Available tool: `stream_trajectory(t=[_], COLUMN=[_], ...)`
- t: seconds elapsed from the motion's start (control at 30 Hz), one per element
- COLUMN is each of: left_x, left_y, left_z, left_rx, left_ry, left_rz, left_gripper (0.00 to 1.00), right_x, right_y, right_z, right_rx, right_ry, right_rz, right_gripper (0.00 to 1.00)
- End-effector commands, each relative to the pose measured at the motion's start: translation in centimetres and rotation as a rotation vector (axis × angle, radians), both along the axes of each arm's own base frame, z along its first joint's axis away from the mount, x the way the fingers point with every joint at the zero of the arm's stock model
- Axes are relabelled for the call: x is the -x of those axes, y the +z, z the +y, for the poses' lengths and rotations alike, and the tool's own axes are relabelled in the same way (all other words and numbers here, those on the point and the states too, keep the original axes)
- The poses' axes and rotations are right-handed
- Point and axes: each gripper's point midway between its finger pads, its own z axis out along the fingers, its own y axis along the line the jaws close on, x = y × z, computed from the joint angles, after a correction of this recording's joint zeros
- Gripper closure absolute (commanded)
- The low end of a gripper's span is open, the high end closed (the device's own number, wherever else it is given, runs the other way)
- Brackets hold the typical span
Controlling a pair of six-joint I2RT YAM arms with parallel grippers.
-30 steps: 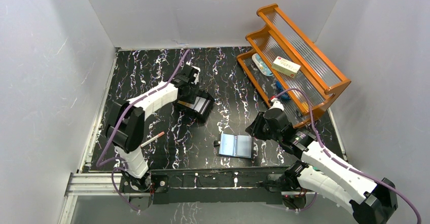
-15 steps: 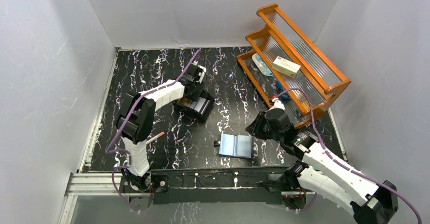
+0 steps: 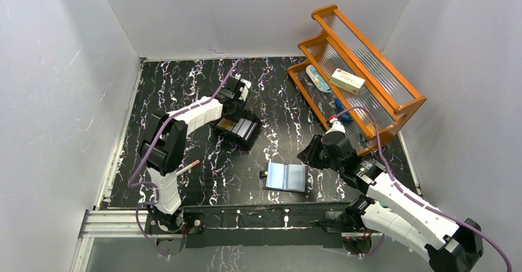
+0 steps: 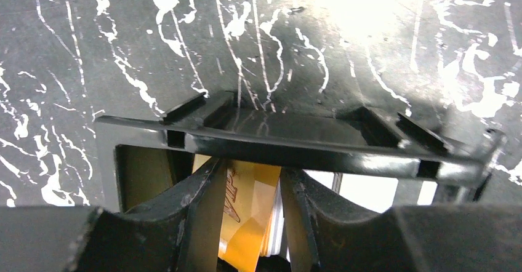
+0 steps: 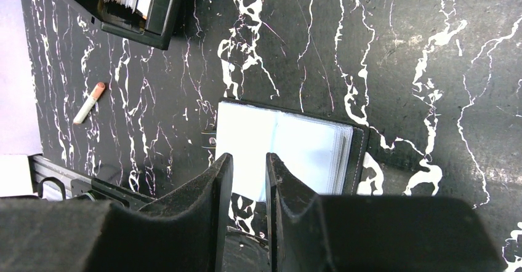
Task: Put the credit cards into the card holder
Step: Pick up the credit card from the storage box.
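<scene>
The left pincer (image 4: pixel 251 180) stands narrow around the credit cards (image 4: pixel 246 223) in the black box (image 4: pixel 295 143), whether gripping I cannot tell, while the right pincer (image 5: pixel 247 161), narrow and empty, hangs over the open card holder (image 5: pixel 295 155) on the worktop (image 5: pixel 400 69).

Surface: black marble-pattern worktop (image 3: pixel 184 87), white veins.
Sides: plain white walls (image 3: pixel 246 13), three around.
Furniture: orange wooden rack (image 3: pixel 403 100), ribbed clear shelves, far right.
Near edge: aluminium rail (image 3: pixel 111 223).
Light: bright glare (image 4: pixel 363 1) on worktop.
</scene>
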Motion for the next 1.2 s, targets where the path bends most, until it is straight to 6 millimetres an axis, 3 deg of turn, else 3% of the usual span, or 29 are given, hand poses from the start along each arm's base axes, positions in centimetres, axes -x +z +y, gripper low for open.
stream_trajectory(t=[0.0,0.47,0.57,0.87,1.07,1.17], left_x=[1.7,2.1,2.1,2.1,1.7,1.3], left_y=[2.3,3.3,3.4,3.0,4.5,5.5], left_z=[-1.3,-1.7,-1.8,-1.7,-1.8,-1.2], left_rx=[0.091,0.114,0.114,0.101,0.108,0.086], left_ry=[-0.032,-0.039,-0.045,-0.052,-0.054,-0.030], left_rz=[0.020,0.046,0.047,0.054,0.026,0.003], left_gripper=[0.66,0.62,0.72,0.90,0.92,1.00], right_x=[-0.7,-0.6,-0.6,-0.6,-0.6,-0.7], right_y=[1.2,0.8,0.7,0.5,0.5,0.5], right_z=[0.8,0.7,0.7,0.6,0.7,0.8], right_rx=[-0.036,-0.033,-0.035,-0.031,-0.032,-0.032], right_ry=[0.010,0.009,0.008,0.005,0.005,0.006], right_rz=[-0.046,-0.039,-0.039,-0.038,-0.037,-0.036], right_gripper=[0.66,0.66,0.66,0.66,0.66,0.66])
